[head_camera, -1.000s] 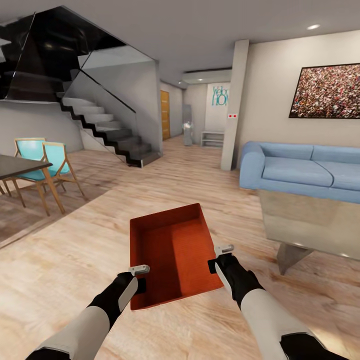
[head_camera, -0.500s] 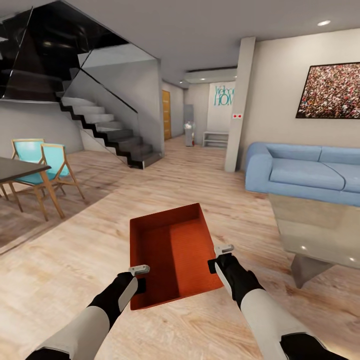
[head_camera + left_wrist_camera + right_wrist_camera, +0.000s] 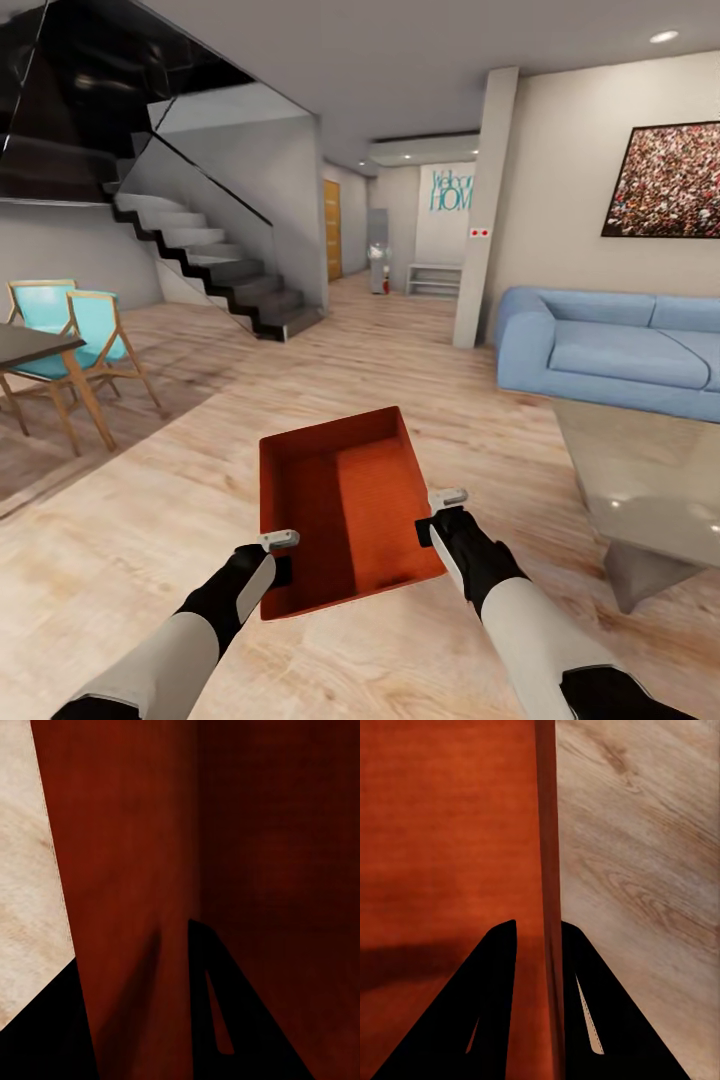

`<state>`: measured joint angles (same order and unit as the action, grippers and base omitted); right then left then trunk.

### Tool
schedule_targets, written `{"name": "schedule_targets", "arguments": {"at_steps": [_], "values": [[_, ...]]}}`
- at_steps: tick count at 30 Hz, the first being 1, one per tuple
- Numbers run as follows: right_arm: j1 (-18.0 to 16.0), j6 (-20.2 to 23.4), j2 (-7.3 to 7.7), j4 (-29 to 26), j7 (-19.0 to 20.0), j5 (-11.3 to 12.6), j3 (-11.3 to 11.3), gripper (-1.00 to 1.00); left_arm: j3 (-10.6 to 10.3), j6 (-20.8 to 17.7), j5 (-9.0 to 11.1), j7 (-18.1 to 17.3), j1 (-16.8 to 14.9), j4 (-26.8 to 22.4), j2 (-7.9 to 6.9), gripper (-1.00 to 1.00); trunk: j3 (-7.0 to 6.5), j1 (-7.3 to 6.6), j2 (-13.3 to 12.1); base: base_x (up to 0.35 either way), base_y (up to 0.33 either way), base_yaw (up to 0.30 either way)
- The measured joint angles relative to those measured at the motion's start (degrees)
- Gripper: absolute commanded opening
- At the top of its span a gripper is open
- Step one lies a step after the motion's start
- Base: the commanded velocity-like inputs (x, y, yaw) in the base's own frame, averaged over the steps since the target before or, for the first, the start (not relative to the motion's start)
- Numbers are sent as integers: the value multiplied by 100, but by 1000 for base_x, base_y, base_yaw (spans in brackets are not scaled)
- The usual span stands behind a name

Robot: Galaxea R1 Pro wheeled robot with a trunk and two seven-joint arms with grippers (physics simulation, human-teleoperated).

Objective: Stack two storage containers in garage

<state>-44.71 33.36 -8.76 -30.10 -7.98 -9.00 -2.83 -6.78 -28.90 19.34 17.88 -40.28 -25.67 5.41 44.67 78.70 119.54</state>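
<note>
Sofa (image 3: 610, 350) and chairs (image 3: 70, 330) shift in view: camera moves, not them. 1 container (image 3: 345, 510) rides above the wood floor (image 3: 150, 520), left gripper (image 3: 282, 555) and right gripper (image 3: 432, 512) each clamped on a side wall. Living room yet; garage trip and stacking remain.

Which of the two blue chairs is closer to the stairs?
The rear turquoise chair, the one partly hidden behind its twin beside the dark table. It sits farther back in the room, nearer the staircase.
</note>
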Motion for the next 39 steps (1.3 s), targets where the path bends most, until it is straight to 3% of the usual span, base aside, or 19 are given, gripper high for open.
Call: {"name": "schedule_targets", "arguments": {"at_steps": [11,39], "values": [[-1,-2,6,1,29,-32,29,-100,19,-5,-36,1,-1,-2,14,-100,0,0,0,336,0,-170],[2,-1,0,6,-5,10,-3,-100,-7,-2,5,0,0,2,-3,-100,0,0,0,336,0,-3]]}}
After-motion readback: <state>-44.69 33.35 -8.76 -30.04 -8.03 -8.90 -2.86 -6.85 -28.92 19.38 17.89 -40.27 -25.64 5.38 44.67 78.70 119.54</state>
